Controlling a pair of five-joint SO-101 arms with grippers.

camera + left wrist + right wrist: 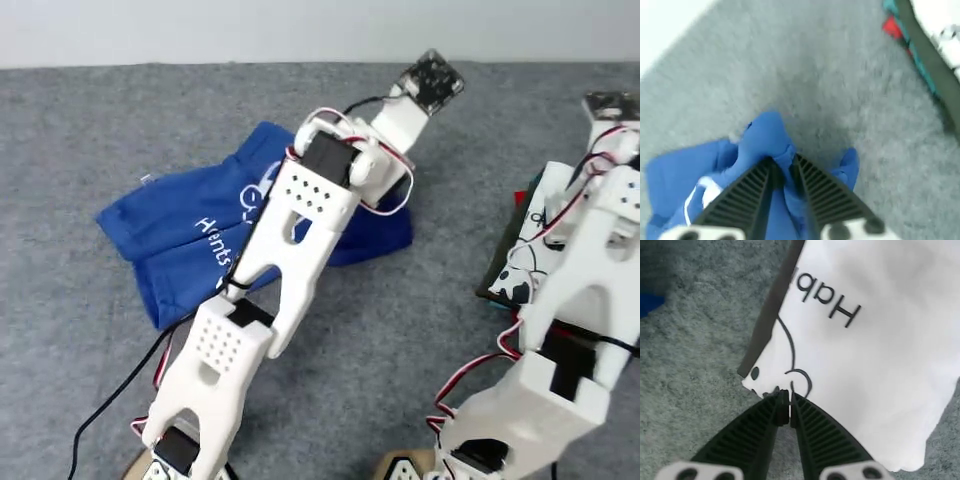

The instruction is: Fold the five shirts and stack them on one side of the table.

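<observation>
Seen from above, two white robot arms rise from the 6 o'clock edge of a desk (400, 330) covered in grey felt-like fabric. The left arm (290, 240) starts at about 7 o'clock and stretches diagonally toward 1 o'clock, passing over a blue shirt (190, 230). That shirt lies crumpled and partly folded at about 10 o'clock from the middle of the desk, with white print on it, and its right end runs under the arm. In the left wrist view, the left gripper (784, 170) has its ribbed black jaws pinched narrowly on a raised fold of the blue shirt, with cloth bunched between and around the tips. The right arm (580, 280) stands at about 4 o'clock and leans toward 2 o'clock over a stack of folded shirts (505, 275) at the 3 o'clock edge, well apart from the blue shirt. The stack shows dark, teal and red layers at its side, with a white shirt (865, 365) bearing black print on top. In the right wrist view, the right gripper (785, 405) has its jaws closed together right at the white shirt's corner; whether any cloth is caught between them cannot be told. Beyond the desk's 12 o'clock edge is a pale wall.
</observation>
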